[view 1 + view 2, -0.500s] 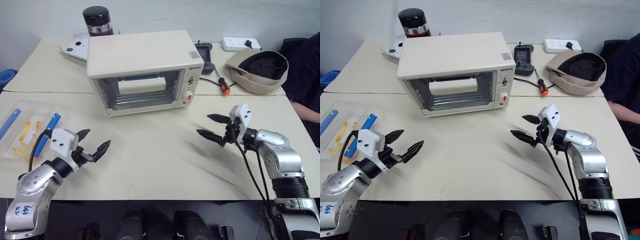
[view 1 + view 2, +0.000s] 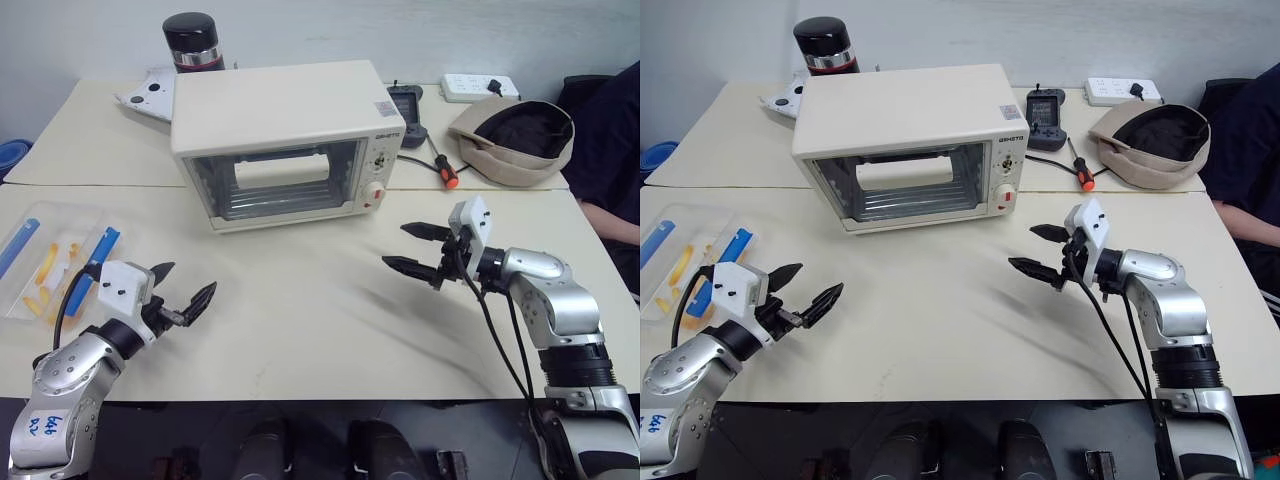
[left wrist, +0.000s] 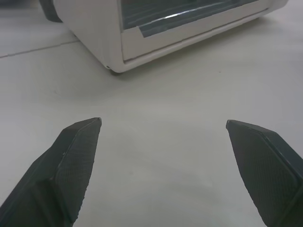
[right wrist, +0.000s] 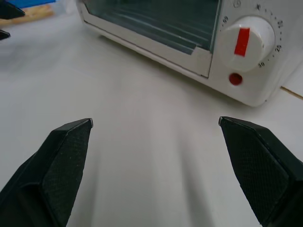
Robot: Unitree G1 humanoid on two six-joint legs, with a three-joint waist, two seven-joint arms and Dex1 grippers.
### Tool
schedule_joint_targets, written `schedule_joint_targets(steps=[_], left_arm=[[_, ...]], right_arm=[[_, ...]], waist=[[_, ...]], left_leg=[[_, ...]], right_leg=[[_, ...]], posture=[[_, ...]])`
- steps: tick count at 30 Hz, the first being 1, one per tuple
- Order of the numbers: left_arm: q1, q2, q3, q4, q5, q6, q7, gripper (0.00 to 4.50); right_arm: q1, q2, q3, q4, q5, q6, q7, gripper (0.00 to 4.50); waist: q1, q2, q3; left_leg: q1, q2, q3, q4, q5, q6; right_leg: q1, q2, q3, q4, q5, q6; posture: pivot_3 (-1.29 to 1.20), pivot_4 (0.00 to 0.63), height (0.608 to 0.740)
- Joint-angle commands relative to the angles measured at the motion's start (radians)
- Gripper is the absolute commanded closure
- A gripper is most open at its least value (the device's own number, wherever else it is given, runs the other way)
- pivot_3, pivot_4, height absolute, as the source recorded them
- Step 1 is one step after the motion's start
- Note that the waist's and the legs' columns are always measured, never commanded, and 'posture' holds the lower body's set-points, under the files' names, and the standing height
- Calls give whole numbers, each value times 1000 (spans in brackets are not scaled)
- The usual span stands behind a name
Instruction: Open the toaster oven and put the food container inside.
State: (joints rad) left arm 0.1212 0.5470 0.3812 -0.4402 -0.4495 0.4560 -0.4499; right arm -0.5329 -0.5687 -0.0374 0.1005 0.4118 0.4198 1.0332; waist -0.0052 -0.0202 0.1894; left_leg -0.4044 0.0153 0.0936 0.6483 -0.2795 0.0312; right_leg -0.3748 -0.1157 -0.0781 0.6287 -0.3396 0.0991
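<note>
The cream-white toaster oven [image 2: 275,140] stands at the back middle of the table with its glass door shut and its white bar handle [image 2: 283,170] across the top of the door. The clear food container [image 2: 45,258], with yellow sticks inside and blue latches along its sides, lies at the table's left edge. My left gripper [image 2: 182,290] is open, low near the front left, just right of the container. My right gripper [image 2: 412,249] is open over the table, in front of and to the right of the oven's knob panel [image 4: 244,42].
Behind the oven stand a black cylinder [image 2: 195,42] and a white device [image 2: 148,96]. To its right lie a black handset [image 2: 410,110], a red-handled screwdriver [image 2: 445,165], a tan cap [image 2: 515,135] and a white power strip [image 2: 480,87]. A dark sleeve [image 2: 610,150] shows at the right edge.
My right gripper has moved a little left and up toward the oven. My left gripper has barely moved.
</note>
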Motion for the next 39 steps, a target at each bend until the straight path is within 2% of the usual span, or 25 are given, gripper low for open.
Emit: schedule_joint_targets(steps=[1, 5, 9, 14, 17, 23, 31, 32, 34, 39], left_arm=[[-23, 0, 53, -110, -103, 40, 1, 0], [-86, 46, 96, -180, -215, 134, 17, 0], [-136, 132, 160, -240, -367, 238, 12, 0], [-144, 227, 212, -269, -416, 284, 3, 0], [-137, 244, 248, -280, -444, 293, 15, 0], [-135, 249, 268, -290, -472, 298, 45, 0], [-188, 233, 270, -230, -526, 291, 84, 0], [-207, 235, 264, -215, -523, 280, 82, 395], [-244, 259, 223, -180, -463, 262, 81, 843], [-315, 297, 137, -113, -367, 225, 45, 2377]], right_arm=[[-52, 37, 17, -32, 51, 26, 26, 32], [-174, 110, 12, 35, 98, 73, 27, 32], [-294, 168, 55, 136, 67, 44, 53, 32], [-408, 252, 78, 316, 10, -56, 52, 32], [-455, 296, 83, 376, -4, -93, 72, 32], [-482, 316, 78, 369, 13, -96, 127, 32], [-406, 295, 106, 237, 31, -65, 210, 32], [-389, 291, 110, 218, 30, -61, 216, 0], [-362, 287, 116, 190, 28, -55, 218, 0], [-321, 283, 131, 158, 12, -55, 210, 0]], waist=[[-1, 0, 0], [-6, 0, 0], [-17, 0, 0], [-25, 0, 0], [-28, 1, 0], [-26, 1, 0], [-26, 1, 1], [-26, 1, 1], [-26, 1, 1], [-27, 1, 1]], left_leg=[[0, 0, 0, 0, 0, 0], [0, 0, 0, 0, 0, -1], [0, 0, 0, 0, 0, -1], [0, 0, 0, 0, 0, 0], [0, 0, 0, 0, 0, -1], [0, 0, 0, 0, 0, -1], [-1, 0, 0, -1, 0, -2], [-1, 0, 0, -1, 0, -2], [0, 0, 0, -1, 0, -2], [0, 0, 1, -1, 0, -2]], right_leg=[[0, 0, 0, 0, 0, 0], [0, 0, 0, 1, 0, 0], [0, 0, 0, 4, 0, 0], [0, 1, 0, 5, 0, 0], [-1, 1, 0, 5, 0, 0], [-1, 1, 1, 6, 0, 0], [-2, 1, 1, 6, 0, 0], [-2, 1, 1, 6, 0, 0], [-2, 1, 1, 6, 0, 0], [-2, 2, 1, 6, 0, 0]], posture=[[0, 150, 740], [0, 150, 740], [0, 150, 740], [0, 150, 740], [0, 150, 740], [0, 150, 740], [0, 150, 740], [0, 150, 740], [0, 150, 740], [0, 150, 740]])
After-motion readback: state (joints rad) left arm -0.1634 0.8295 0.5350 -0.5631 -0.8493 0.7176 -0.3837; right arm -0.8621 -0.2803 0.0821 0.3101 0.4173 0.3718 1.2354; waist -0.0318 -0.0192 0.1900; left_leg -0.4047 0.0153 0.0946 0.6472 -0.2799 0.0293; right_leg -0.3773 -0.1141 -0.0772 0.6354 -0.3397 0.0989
